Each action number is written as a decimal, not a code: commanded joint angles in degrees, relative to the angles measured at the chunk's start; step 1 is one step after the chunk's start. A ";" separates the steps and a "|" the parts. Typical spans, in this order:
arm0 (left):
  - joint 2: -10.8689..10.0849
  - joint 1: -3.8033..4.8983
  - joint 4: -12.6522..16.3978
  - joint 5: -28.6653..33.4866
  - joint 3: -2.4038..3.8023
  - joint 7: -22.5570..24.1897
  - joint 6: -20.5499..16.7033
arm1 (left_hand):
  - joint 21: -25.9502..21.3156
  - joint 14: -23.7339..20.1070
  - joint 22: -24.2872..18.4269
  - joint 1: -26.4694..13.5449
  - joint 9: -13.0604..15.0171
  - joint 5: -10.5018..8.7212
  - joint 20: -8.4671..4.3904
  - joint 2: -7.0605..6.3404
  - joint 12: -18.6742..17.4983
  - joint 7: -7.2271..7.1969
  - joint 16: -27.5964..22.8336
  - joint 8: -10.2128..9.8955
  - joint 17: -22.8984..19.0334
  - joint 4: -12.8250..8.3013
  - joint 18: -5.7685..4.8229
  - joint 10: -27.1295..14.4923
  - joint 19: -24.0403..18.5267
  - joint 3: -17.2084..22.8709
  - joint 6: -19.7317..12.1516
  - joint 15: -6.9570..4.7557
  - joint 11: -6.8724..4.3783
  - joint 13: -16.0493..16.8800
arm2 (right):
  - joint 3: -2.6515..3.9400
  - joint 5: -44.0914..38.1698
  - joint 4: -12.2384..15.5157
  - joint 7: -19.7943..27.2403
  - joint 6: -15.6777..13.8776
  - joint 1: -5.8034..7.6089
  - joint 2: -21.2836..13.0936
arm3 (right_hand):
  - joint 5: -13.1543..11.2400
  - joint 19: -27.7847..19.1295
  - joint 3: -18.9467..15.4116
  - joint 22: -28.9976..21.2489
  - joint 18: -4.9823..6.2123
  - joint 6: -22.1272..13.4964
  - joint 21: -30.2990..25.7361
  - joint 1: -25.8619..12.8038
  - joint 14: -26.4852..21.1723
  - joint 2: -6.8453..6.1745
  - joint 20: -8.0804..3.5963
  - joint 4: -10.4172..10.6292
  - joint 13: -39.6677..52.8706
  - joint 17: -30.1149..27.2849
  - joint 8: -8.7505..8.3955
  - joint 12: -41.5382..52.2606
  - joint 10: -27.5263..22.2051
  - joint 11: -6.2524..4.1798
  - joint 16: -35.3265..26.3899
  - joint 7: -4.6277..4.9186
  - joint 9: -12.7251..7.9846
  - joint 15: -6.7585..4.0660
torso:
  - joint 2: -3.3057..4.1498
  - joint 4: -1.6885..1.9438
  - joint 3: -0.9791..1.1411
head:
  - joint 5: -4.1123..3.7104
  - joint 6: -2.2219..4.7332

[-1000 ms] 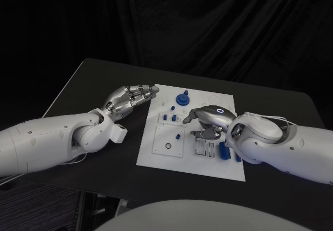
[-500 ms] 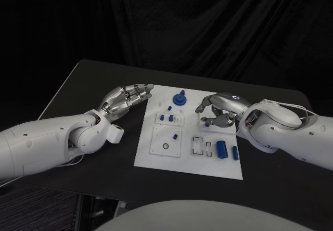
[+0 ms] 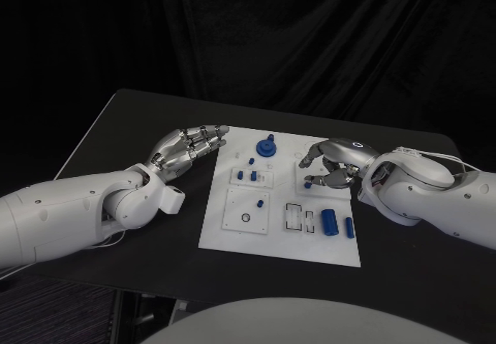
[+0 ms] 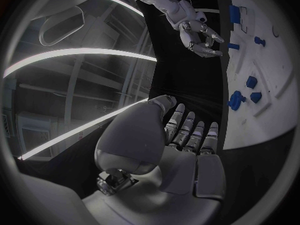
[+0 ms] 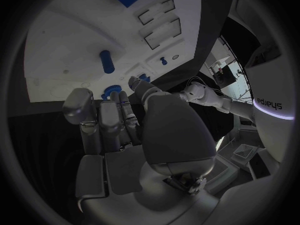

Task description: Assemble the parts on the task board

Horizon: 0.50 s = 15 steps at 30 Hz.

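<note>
The white task board (image 3: 233,233) lies mid-table. On it are a blue gear-like part (image 3: 266,148), two small blue pieces (image 3: 246,175), a short peg (image 3: 261,204) and two blue cylinders (image 3: 330,221) beside two rectangular slots (image 3: 297,217). An upright blue peg (image 3: 307,185) stands just in front of my right hand (image 3: 336,168), which hovers over the board's far right with curved fingers and nothing in them. The right wrist view has that peg (image 5: 106,61) beyond the fingers (image 5: 103,120). My left hand (image 3: 191,149) rests off the board's far left corner, fingers straight, holding nothing (image 4: 181,145).
A small black ring (image 3: 246,216) sits on the raised square plate at the board's near left. Black table (image 3: 135,122) surrounds the board, with bare room at the near right. A dark curtain hangs behind the table.
My right hand has drawn back from the board's middle to its far right. The upright blue peg it covered now stands free. The left hand has stayed put.
</note>
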 commanded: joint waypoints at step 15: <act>0.09 -0.28 0.00 0.27 0.04 2.41 1.82 | -0.16 0.03 0.17 0.91 0.40 0.47 0.48 0.32 0.68 2.39 0.32 0.11 0.07 -0.21 0.69 0.43 0.28 0.58 2.05 0.71 1.07 0.13 | -0.04 -2.78 -2.38 -3.89 4.29 -1.28 1.07 | -0.23 0.95 -0.64 6.87 -0.52 0.77 0.90 -0.17 0.99 -0.12 -0.15 0.45 -0.38 0.52 -0.19 -0.10 0.87 -0.15 0.34 -0.21 -0.27 -0.18 | 0.00 0.00 0.00 | -0.02 -0.01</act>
